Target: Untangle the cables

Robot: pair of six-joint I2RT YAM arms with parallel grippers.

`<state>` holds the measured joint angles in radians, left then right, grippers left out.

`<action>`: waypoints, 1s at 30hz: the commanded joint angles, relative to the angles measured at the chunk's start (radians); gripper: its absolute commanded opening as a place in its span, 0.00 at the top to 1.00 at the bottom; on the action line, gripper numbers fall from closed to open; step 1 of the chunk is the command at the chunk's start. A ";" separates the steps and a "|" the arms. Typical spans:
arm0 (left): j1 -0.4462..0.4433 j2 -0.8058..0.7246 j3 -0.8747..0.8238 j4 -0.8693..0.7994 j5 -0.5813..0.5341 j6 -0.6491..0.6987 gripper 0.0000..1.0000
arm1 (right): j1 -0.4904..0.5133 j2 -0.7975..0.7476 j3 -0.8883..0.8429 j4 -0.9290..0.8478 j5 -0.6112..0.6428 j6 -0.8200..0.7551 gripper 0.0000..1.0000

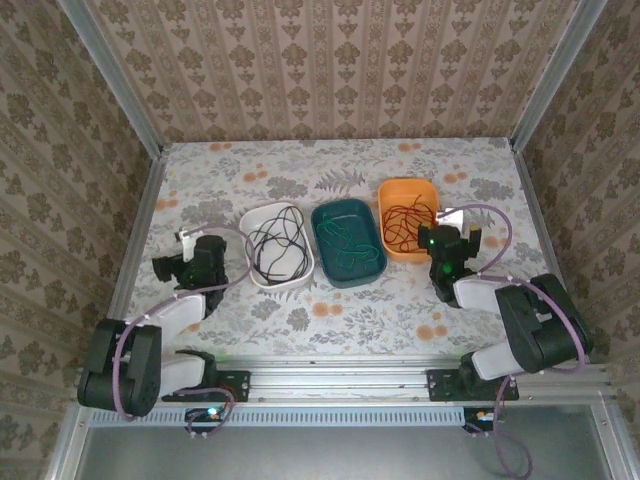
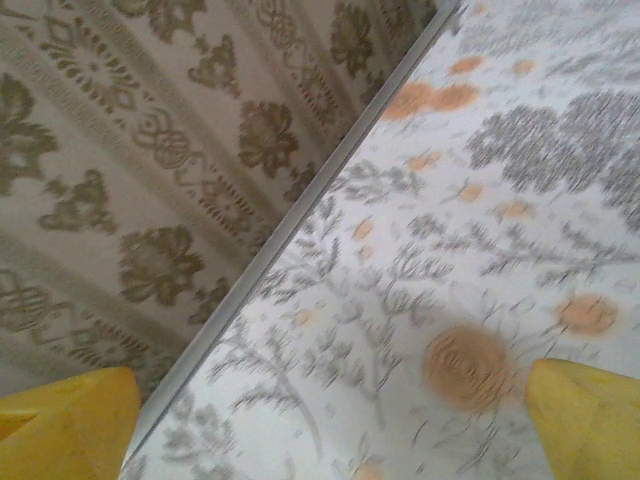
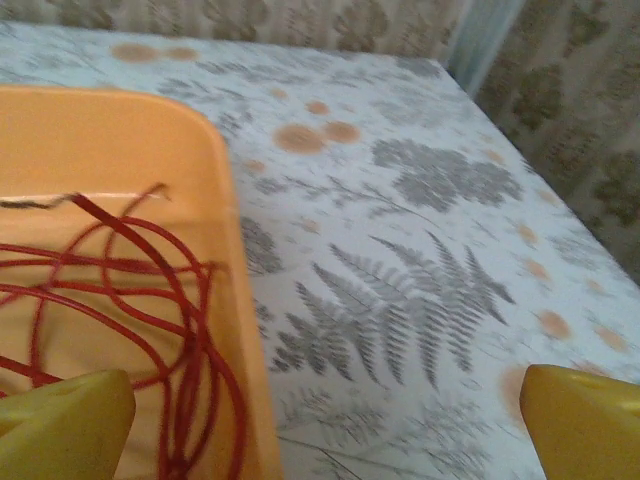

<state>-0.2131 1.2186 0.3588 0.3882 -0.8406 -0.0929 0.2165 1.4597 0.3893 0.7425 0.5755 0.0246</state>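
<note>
Three cables lie apart, one per tray. The black cable (image 1: 276, 246) is coiled in the white tray (image 1: 250, 216), the green cable (image 1: 346, 246) in the teal tray (image 1: 322, 214), and the red cable (image 1: 405, 222) (image 3: 150, 300) loops in the orange tray (image 1: 400, 184) (image 3: 232, 240). My right gripper (image 1: 455, 233) (image 3: 325, 425) stands open at the orange tray's near right corner, holding nothing, with the tray's rim, part of the red cable and tabletop between its yellow fingers (image 3: 585, 420). My left gripper (image 1: 178, 264) (image 2: 325, 430) is open and empty over the table, left of the white tray.
A metal rail (image 2: 290, 230) runs along the table's left edge under the patterned wall (image 2: 130, 150). The floral tabletop (image 1: 330, 310) stretches in front of the trays. Lilac hoses (image 1: 495, 222) loop beside the right arm.
</note>
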 commanded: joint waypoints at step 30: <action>0.149 0.347 0.009 0.593 0.609 0.145 0.00 | -0.190 0.069 0.019 0.109 -0.456 0.017 0.00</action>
<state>-0.0761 1.5692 0.3458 0.9737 -0.2584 0.0315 0.0223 1.5295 0.3893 0.8562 0.1234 0.0368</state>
